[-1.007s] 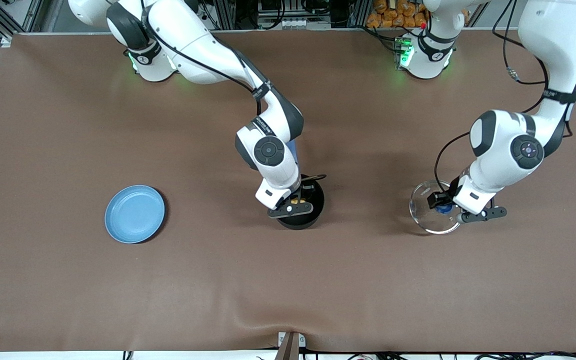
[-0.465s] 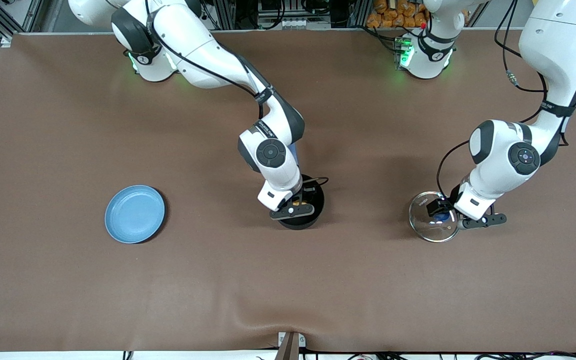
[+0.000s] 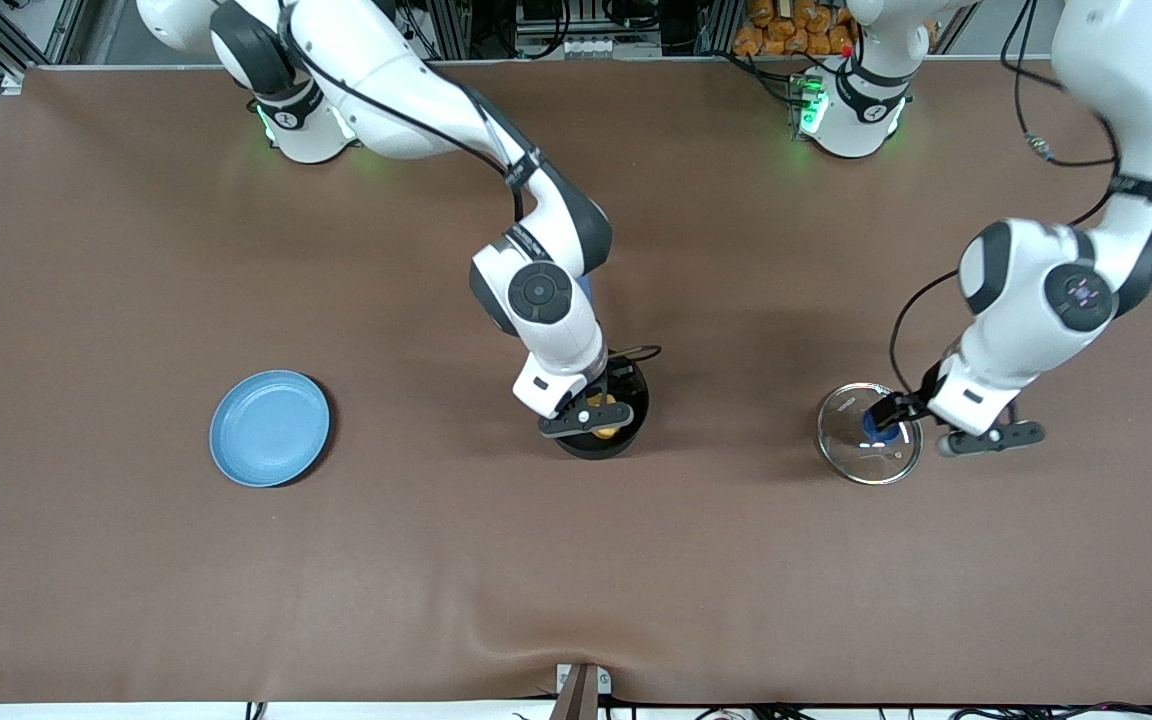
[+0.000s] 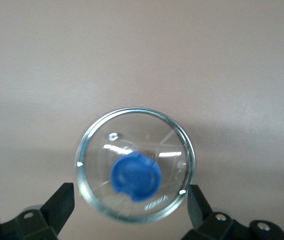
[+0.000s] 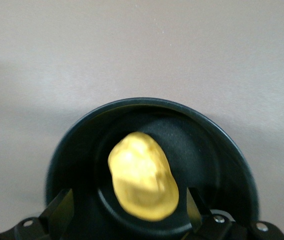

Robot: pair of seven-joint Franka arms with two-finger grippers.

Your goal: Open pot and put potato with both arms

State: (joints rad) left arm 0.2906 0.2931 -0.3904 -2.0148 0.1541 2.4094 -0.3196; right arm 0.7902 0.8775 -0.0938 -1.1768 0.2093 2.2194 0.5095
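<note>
Glass lid (image 4: 136, 165) — matt black pot (image 5: 151, 165)

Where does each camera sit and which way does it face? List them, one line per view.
Front view: high, across the table from the bases, looking down on both arms, the blue plate, pot and lid.
Left wrist view: on the left arm, looking down at the lid, its open jaws flanking it.
Right wrist view: on the right arm, looking down at the potato in the pot, jaws open.
The front view shares the lid and pot.

I can make out small lettering on the glass lid (image 4: 151, 202) near its rim, too blurred to read; nothing else carries legible text from where I sit.
</note>
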